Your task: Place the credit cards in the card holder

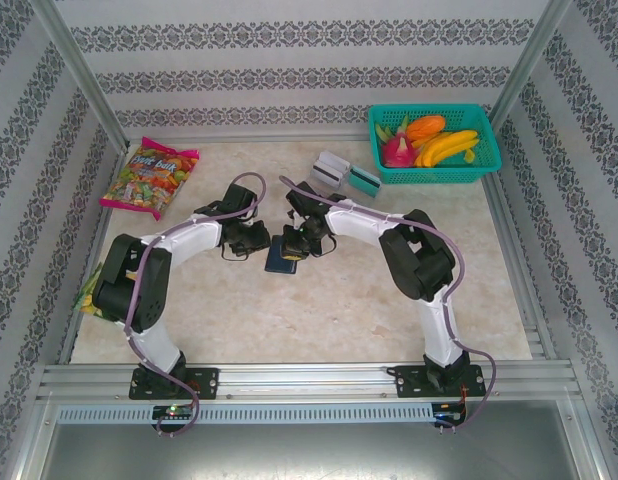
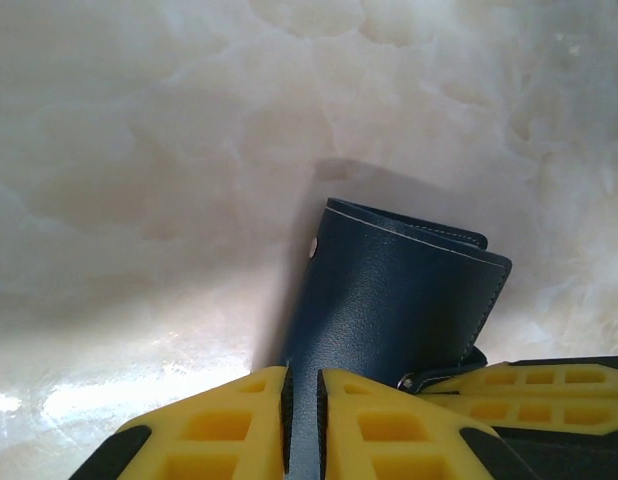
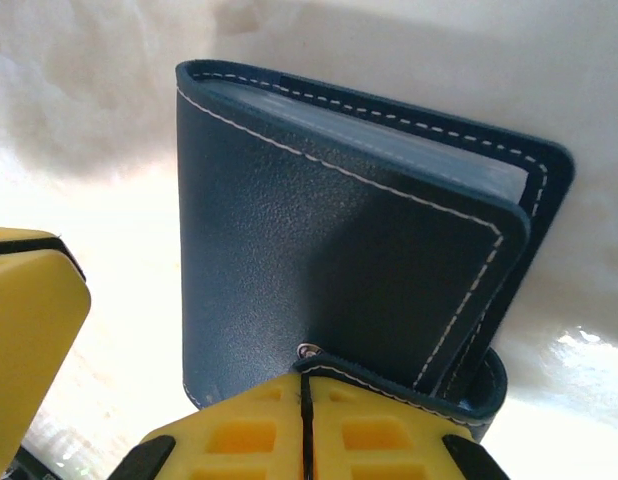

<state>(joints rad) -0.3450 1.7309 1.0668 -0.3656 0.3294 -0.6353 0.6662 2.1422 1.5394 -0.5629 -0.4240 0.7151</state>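
Centrally, the left end effector [image 2: 304, 400], its yellow fingers [image 2: 229, 425] narrowed to a slit, hovers empty beside the dark navy, white-stitched folding leather card holder [image 3: 319, 260], held partly open over the middle of the pale marble-patterned desk [image 1: 319, 320]. The right end effector [image 3: 305, 410], fingers pressed together, clamps the holder's edge just below its small metal snap. White-grey and teal plastic credit cards [image 1: 341, 172] lie well apart from it, just beside a teal mesh basket [image 1: 439, 175] of fruit at the far right. A colourful candy bag [image 1: 149, 178] lies far left; its lettering is too small to read.
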